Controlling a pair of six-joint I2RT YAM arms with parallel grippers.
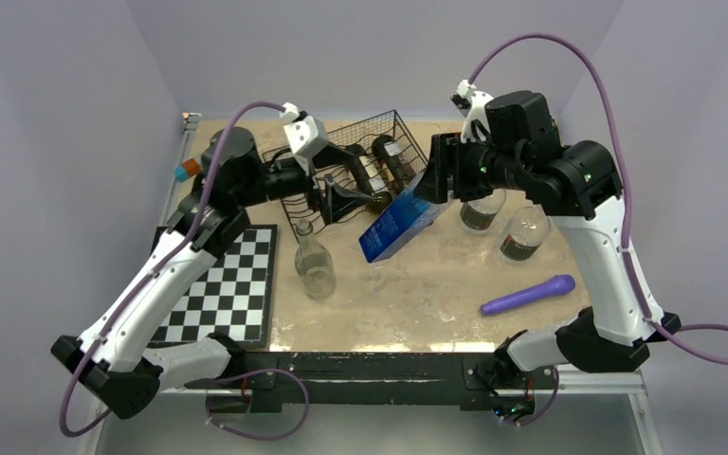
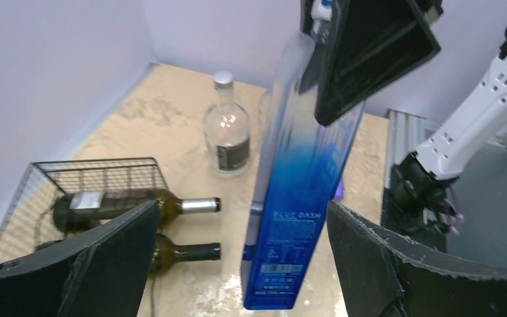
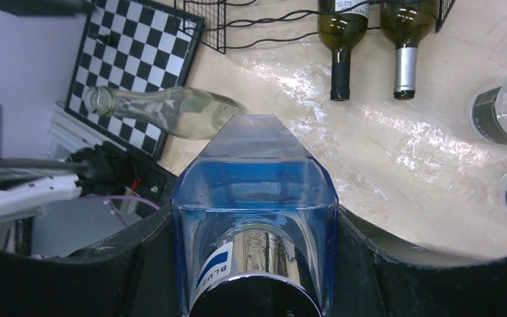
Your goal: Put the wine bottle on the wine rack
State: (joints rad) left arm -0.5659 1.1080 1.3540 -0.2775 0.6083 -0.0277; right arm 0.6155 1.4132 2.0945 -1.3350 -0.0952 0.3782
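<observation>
The wine rack [image 1: 386, 142] is a black wire-mesh rack at the back middle of the table, with two dark wine bottles [image 1: 387, 156] lying in it, necks toward the front. My right gripper [image 1: 433, 180] is shut on the top of a tall blue square bottle [image 1: 400, 225], held tilted just right of the rack's front. In the right wrist view the fingers [image 3: 79, 277] clamp the blue bottle [image 3: 254, 191] below its silver cap. My left gripper [image 1: 338, 201] is open and empty at the rack's front. In its view the blue bottle [image 2: 304, 198] hangs beyond the open jaws and the rack [image 2: 72, 173] is at the left.
A clear glass bottle [image 1: 314, 265] stands in front of the rack beside a chessboard [image 1: 218, 284]. Two more clear bottles [image 1: 482, 213] [image 1: 523, 235] stand at the right. A purple tool [image 1: 528, 295] lies at the front right.
</observation>
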